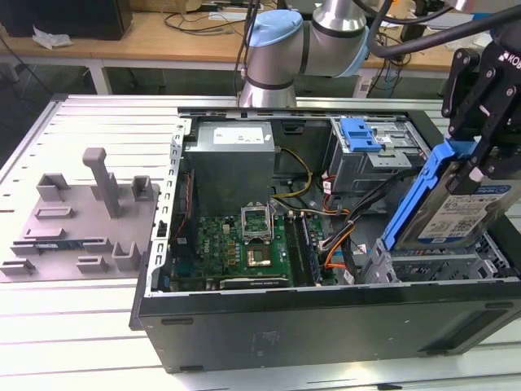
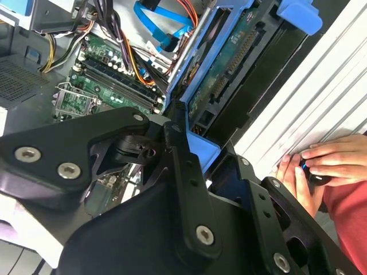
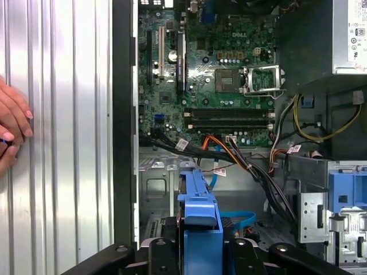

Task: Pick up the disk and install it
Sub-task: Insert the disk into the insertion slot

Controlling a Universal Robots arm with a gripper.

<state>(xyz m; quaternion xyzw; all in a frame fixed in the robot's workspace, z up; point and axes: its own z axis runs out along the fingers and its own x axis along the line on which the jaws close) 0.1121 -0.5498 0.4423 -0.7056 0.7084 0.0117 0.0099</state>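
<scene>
The black angular gripper [image 1: 475, 165] is clamped on the upper end of the flat rectangular silver metal disk [image 1: 460, 213]. The disk is framed by a smooth blue plastic carrier [image 1: 407, 208] and hangs steeply tilted above the perforated grey metal drive cage [image 1: 440, 265], at the exterior view's right end of the open black metal computer case [image 1: 326, 330]. A person's hand [image 3: 12, 129] is on the ribbed aluminium table [image 3: 69, 143] beside the case.

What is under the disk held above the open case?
The silver metal drive cage lies below the disk, which the gripper holds tilted. The disk hides the cage's far part.
</scene>
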